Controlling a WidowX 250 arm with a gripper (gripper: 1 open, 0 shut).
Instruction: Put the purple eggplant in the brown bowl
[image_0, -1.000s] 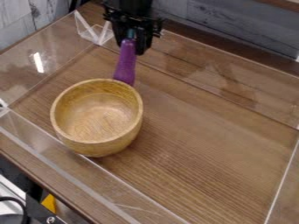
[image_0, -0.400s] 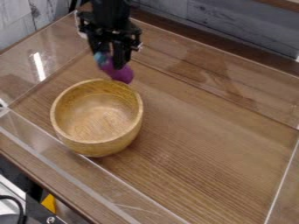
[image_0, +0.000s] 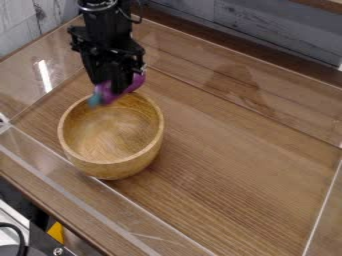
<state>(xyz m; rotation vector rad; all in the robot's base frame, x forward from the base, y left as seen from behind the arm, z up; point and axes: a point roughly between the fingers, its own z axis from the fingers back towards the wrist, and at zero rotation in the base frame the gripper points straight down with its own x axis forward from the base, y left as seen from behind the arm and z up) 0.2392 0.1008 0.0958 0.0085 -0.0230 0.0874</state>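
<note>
The brown bowl (image_0: 115, 168) stands upright on the wooden table at the left of the camera view. Its hollow holds nothing. My gripper (image_0: 114, 90) points straight down over the bowl's far rim. It is shut on the purple eggplant (image_0: 103, 96), of which purple bits show below and beside the black fingers. Most of the rest of the eggplant is hidden by the fingers. It hangs just above the rim, apart from the bowl's floor.
The wooden table (image_0: 241, 150) is fenced by clear plastic walls, one at the back left (image_0: 47, 60) and one along the front edge (image_0: 94, 215). A grey plank wall (image_0: 267, 25) runs behind.
The gripper has carried the eggplant from behind the bowl toward the front left, to above the bowl's far rim. The eggplant, seen hanging long before, now shows mostly hidden in the fingers.
</note>
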